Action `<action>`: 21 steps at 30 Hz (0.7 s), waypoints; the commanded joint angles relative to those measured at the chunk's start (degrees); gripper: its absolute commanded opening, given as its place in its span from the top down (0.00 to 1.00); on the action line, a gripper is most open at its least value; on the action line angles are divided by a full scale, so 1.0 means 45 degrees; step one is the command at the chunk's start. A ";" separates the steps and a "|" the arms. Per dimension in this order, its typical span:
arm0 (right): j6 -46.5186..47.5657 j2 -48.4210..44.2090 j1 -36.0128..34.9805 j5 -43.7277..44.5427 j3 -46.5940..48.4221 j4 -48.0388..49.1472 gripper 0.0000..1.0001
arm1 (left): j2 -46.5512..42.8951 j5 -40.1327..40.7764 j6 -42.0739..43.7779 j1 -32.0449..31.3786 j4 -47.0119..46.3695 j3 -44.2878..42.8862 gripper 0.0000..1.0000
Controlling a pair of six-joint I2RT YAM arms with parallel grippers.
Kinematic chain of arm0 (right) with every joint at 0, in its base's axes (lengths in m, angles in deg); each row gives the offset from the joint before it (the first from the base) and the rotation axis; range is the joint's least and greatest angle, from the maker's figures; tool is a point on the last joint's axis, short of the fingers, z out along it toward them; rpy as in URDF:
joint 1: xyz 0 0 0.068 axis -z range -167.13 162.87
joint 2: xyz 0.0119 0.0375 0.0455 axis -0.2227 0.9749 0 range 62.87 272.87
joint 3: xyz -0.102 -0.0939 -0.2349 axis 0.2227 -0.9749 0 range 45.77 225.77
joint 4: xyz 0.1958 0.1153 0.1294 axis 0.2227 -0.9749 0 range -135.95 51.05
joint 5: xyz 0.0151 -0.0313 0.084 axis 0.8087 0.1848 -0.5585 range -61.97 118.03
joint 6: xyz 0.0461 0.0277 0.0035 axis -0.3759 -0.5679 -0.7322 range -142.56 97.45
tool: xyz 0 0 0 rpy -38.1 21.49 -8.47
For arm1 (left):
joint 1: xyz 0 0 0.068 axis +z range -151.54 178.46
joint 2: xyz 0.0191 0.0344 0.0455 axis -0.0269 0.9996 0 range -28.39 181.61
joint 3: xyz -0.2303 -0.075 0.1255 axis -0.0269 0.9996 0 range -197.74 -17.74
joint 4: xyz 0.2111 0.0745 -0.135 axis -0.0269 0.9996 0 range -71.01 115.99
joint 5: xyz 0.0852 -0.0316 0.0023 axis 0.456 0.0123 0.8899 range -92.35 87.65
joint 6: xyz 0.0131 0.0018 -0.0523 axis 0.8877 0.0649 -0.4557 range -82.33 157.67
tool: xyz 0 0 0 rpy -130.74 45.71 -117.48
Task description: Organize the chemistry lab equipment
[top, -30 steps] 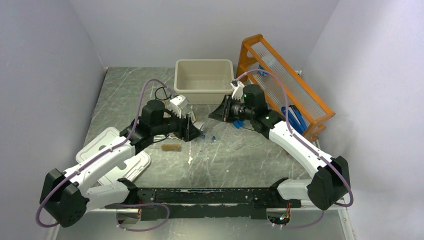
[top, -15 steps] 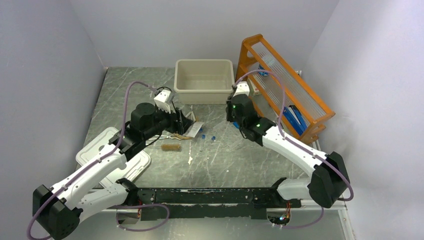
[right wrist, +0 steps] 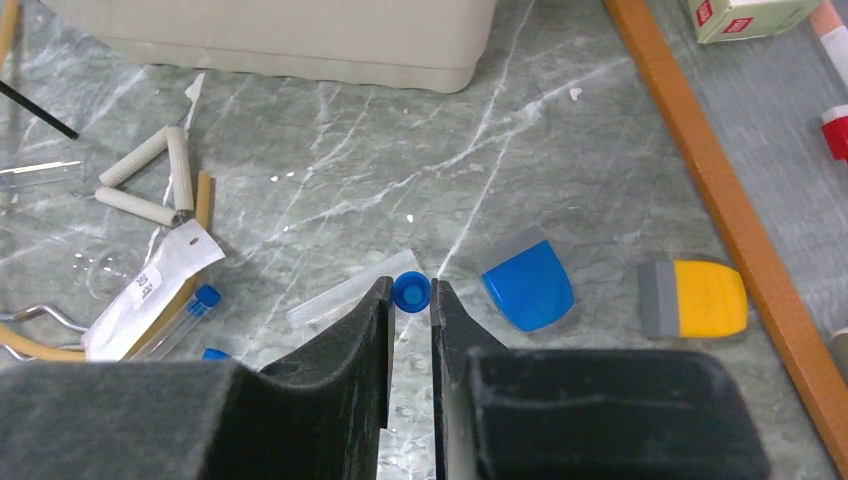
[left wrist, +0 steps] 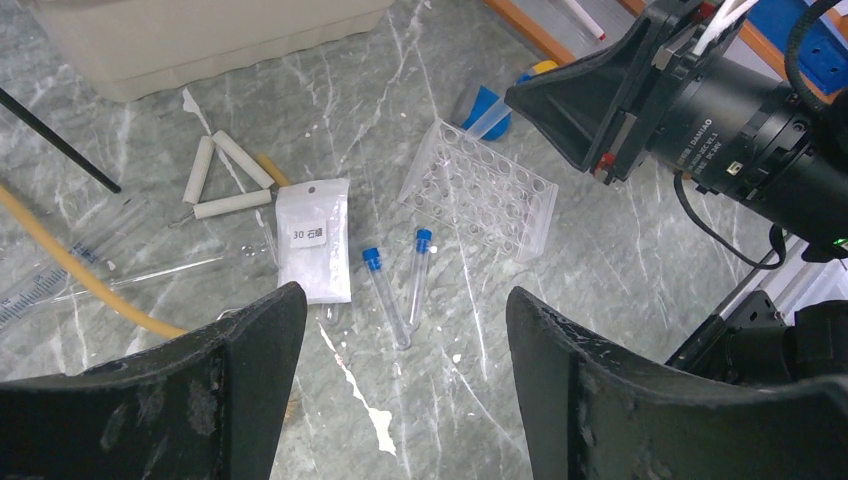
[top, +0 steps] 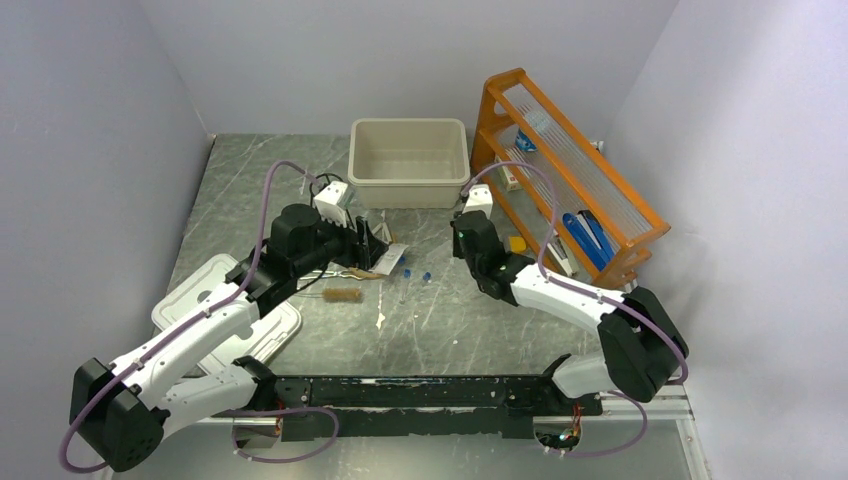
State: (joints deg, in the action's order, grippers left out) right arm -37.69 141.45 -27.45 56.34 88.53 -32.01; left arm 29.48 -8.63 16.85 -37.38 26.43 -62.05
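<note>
My left hand (left wrist: 400, 296) hangs above the bench (left wrist: 620, 260) with its fingers spread wide and nothing between them. Under it lie two loose tubes (left wrist: 384, 293) with blue caps, side by side and almost parallel, just right of the white packet (left wrist: 313, 250). The white triangle (left wrist: 220, 180) sits just beyond the packet's far left corner, close to the beige tub (left wrist: 200, 40). The tan rubber tube (left wrist: 70, 260) runs slantwise from the left edge of my left wrist view and goes out of sight behind my left finger. Right of the loose tubes stands a clear well rack (left wrist: 480, 200), tilted in that view.

My right hand (right wrist: 410, 290) is nearly closed, and its two fingers pinch a blue-capped tube (right wrist: 411, 293) at the cap end. From the left wrist view the clear body of that tube sticks out of the hand toward the far corner of the well rack. Whether it touches the rack I cannot tell.

Right of my right hand a blue piece (right wrist: 527, 285) and a yellow piece (right wrist: 700, 298) lie flat on the bench, apart from each other, with the orange wooden rack (right wrist: 712, 200) just beyond them.

From above, the brown-bristled brush (top: 343, 294) lies on the near side of the packet, beside my left arm, and the white lid (top: 280, 330) lies partly under that arm
</note>
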 commanded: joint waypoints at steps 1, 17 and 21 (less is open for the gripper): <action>-0.0048 -0.0112 -0.0064 -0.0167 -0.0390 0.1500 0.88 | -0.0096 0.0218 -0.0028 -0.0045 0.0021 0.0043 0.23; -0.0117 0.0850 -0.0059 -0.0040 -0.1132 0.2409 0.88 | -0.0086 0.0283 -0.0101 -0.0045 0.0104 0.0159 0.24; 0.0020 0.1164 -0.0097 0.0115 -0.1323 0.2862 0.88 | -0.0069 0.0341 -0.0100 -0.0042 0.0086 0.0199 0.23</action>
State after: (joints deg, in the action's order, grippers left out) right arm -37.84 144.78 -27.49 55.27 84.47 -21.02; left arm 29.48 -8.52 16.66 -37.38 26.61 -62.03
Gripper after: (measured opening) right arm 0.187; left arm 0.765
